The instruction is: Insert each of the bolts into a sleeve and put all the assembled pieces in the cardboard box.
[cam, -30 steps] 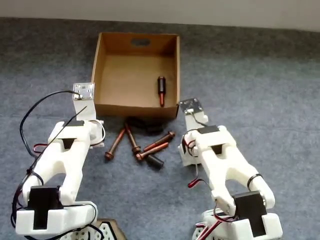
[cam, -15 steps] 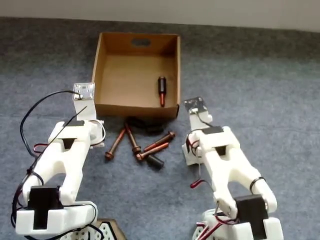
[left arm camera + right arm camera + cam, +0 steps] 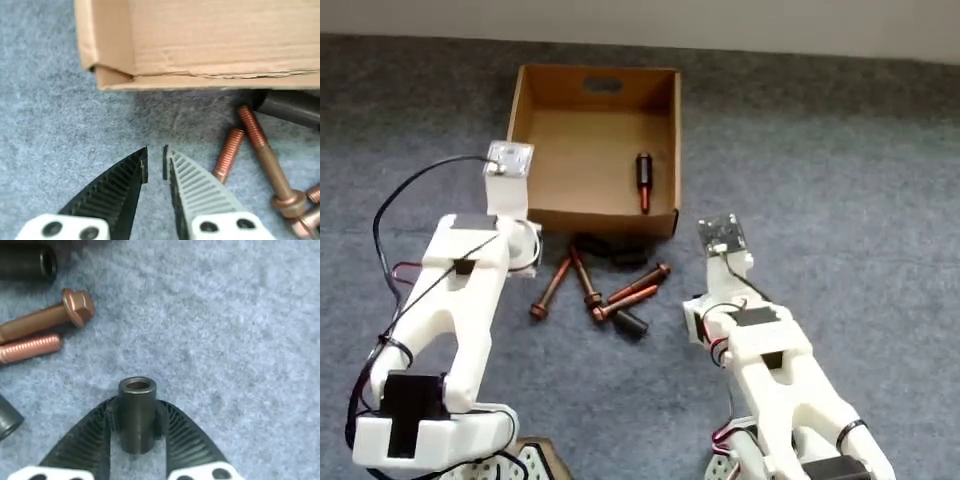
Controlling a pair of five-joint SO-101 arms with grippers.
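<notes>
**One sleeve in hand, four bolts waiting**

My right pincer is closed on a black sleeve. I grip it by its lower half, so the open bore stands proud of the tips. I judge that hold deliberate, since it leaves the mouth free for a bolt's thread to enter. I cannot tell whether the sleeve is clear of the grey tabletop.

My left pincer is nearly closed, with only a slit between the tips, and it holds nothing. It hangs just outside the near corner of the cardboard box. Its tips are beside the threaded end of the nearest bolt, a handy place for taking one up.

I count four loose bolts, copper-coloured, fanned out on the tabletop in front of the box. Two lean together like a V and two lie almost parallel. One loose sleeve lies beside the parallel pair. The dark shapes against the box's front wall look like two more sleeves, though I cannot part them cleanly.

One assembled piece lies inside the box by its right wall. That makes five bolts in all, one finished and four still to be sleeved.
</notes>
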